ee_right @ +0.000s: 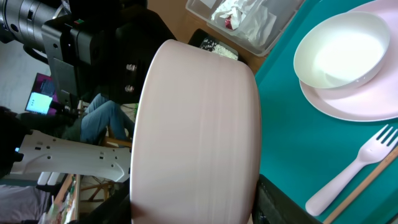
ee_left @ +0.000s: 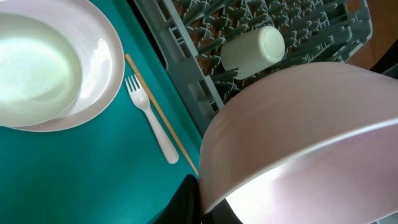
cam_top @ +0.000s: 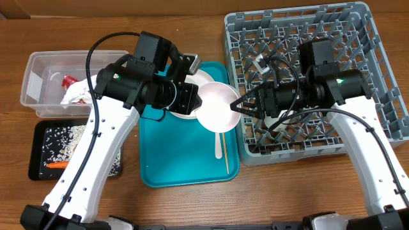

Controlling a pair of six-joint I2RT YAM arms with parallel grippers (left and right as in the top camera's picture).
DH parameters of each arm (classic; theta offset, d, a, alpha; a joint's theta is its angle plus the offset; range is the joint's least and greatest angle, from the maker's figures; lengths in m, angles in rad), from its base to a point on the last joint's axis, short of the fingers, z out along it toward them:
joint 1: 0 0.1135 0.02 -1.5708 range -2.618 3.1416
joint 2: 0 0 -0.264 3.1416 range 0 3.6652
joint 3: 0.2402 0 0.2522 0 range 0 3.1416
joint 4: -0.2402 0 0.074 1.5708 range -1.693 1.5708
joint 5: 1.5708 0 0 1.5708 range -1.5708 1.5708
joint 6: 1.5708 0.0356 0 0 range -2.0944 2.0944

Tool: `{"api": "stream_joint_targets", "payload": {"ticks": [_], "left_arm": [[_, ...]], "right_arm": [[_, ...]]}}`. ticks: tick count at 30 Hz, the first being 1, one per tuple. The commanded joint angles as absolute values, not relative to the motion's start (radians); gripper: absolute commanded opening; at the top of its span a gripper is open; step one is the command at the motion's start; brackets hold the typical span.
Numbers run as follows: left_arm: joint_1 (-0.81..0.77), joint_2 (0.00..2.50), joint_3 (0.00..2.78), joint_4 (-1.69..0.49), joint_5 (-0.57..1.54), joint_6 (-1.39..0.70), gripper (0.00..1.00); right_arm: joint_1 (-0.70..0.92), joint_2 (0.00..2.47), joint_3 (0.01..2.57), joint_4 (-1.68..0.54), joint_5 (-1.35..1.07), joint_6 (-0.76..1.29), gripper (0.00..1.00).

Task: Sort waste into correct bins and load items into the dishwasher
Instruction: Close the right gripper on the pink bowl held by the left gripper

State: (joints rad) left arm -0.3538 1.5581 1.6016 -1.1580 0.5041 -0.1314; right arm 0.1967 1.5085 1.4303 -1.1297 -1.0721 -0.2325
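Observation:
A white bowl hangs tilted over the right edge of the teal tray, beside the grey dish rack. My left gripper is shut on its left rim, and the left wrist view shows my fingers pinching the bowl wall. My right gripper is at the bowl's right edge. In the right wrist view its jaws are half open on either side of the bowl. A second bowl sits on a plate, with a fork and a stick beside them.
A white cup lies in the rack. The clear tub at the left holds napkins and a red wrapper. The black tray holds grain scraps and a carrot.

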Motion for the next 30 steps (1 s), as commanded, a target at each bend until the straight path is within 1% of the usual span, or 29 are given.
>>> {"api": "stream_joint_targets", "payload": {"ticks": [1, 7, 15, 18, 25, 30], "left_arm": [[-0.361, 1.565, 1.616, -1.150, 0.513, -0.146, 0.06], [-0.361, 1.565, 1.616, -1.151, 0.513, -0.146, 0.13], [-0.361, 1.565, 1.615, -1.151, 0.513, -0.146, 0.29], [-0.361, 1.565, 1.616, -1.151, 0.513, -0.146, 0.31], [-0.361, 1.565, 1.615, -1.151, 0.513, -0.146, 0.32], [-0.361, 1.565, 1.616, -1.151, 0.513, -0.146, 0.32]], "right_arm": [[0.203, 1.508, 1.425, -1.127, -1.114, -0.250, 0.43], [0.203, 1.508, 1.425, -1.127, -1.114, -0.250, 0.42], [0.203, 1.508, 1.425, -1.127, -1.092, -0.249, 0.42], [0.203, 1.508, 1.425, -1.126, -1.091, -0.250, 0.42], [0.203, 1.508, 1.425, -1.122, -1.079, -0.249, 0.43], [0.203, 1.508, 1.425, -1.077, -1.008, -0.156, 0.43]]}}
